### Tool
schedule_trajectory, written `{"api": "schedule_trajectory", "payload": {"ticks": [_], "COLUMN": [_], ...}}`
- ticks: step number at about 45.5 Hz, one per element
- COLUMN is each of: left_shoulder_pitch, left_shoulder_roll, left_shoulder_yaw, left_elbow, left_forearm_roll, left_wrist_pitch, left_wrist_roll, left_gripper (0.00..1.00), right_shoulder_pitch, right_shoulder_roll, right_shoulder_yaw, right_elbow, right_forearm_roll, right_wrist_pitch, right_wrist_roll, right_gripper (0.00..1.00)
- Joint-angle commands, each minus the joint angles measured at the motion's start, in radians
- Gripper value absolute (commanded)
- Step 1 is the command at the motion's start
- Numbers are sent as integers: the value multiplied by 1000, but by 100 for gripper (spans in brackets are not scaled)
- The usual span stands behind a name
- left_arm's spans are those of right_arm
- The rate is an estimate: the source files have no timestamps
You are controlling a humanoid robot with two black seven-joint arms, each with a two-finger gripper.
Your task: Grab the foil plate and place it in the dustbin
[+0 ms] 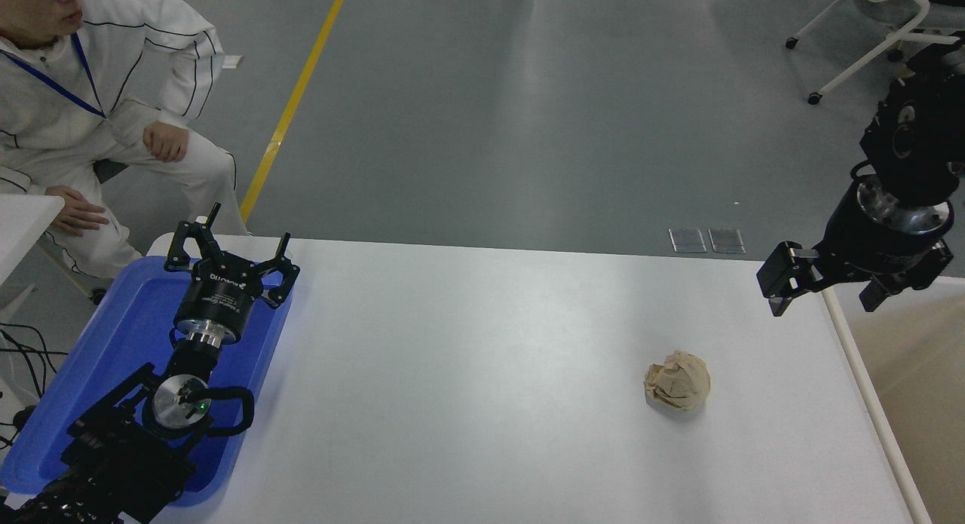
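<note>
The foil plate is not in view anywhere on the table. The dustbin (867, 403) stands against the table's right end; I see its off-white rim and part of a beige inner wall. My right gripper (825, 292) hangs open and empty over the bin's far left rim, by the table's far right corner, its fingers spread wide. My left gripper (226, 246) is parked open at the lower left, over the blue tray (128, 335).
A crumpled tan paper ball (677, 381) lies on the white table (467, 373), right of centre. A person in white sits beyond the table's far left corner, hands on the knees. A wheeled chair (867, 41) stands at the top right.
</note>
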Motion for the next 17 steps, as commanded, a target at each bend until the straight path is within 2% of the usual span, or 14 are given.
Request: {"api": "schedule_trajectory", "payload": {"ticks": [1, 17], "left_shoulder_pitch": [0, 0], "left_shoulder_roll": [0, 0], "left_shoulder_yaw": [0, 0], "left_elbow": [0, 0], "left_forearm_roll": [0, 0], "left_wrist_pitch": [0, 0], "left_wrist_roll": [0, 0], "left_gripper": [100, 100], "right_shoulder_pitch": [26, 32], "right_shoulder_roll": [11, 6], "right_shoulder_yaw": [23, -26], "right_elbow": [5, -3], "right_forearm_roll": [12, 11], "right_wrist_pitch": [2, 2], "right_wrist_roll": [-2, 0], "right_gripper": [100, 100]}}
